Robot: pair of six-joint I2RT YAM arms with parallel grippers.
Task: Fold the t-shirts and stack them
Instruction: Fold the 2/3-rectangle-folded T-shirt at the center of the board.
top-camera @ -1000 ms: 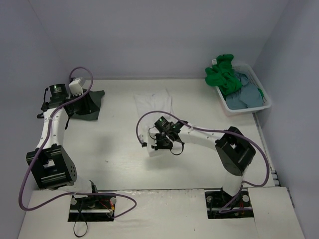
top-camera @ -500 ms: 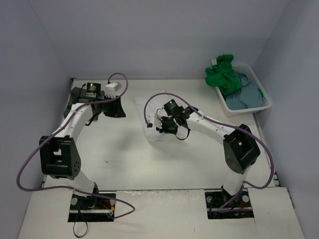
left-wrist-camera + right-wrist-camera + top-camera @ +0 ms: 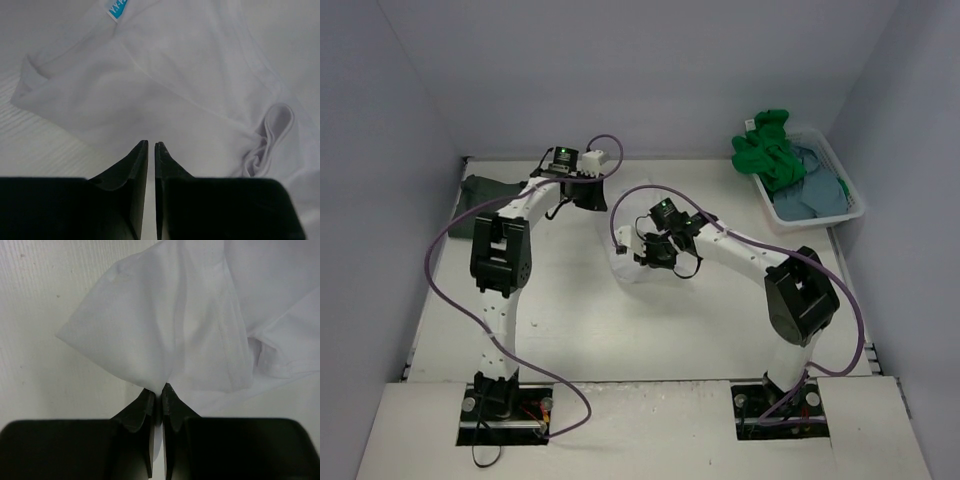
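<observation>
A white t-shirt [image 3: 628,212] lies partly folded at the table's far middle. My right gripper [image 3: 655,255] is shut on a fold of it; the right wrist view shows white cloth [image 3: 165,325] pinched between the fingertips of the gripper [image 3: 158,389]. My left gripper [image 3: 588,200] hovers at the shirt's far left edge. In the left wrist view its jaws [image 3: 151,145] stand shut and empty above the white cloth [image 3: 190,75], near a blue label [image 3: 117,7]. A dark grey t-shirt [image 3: 475,192] lies at the far left. A green t-shirt [image 3: 765,150] and a blue-grey one [image 3: 810,190] sit in the basket.
The white slotted basket [image 3: 817,223] stands at the far right against the wall. Walls close the table at the back and on both sides. Purple cables loop above both arms.
My left arm has swung from the far left corner rightward to the white shirt. My right gripper has carried the shirt's near edge away from me, towards the far side.
</observation>
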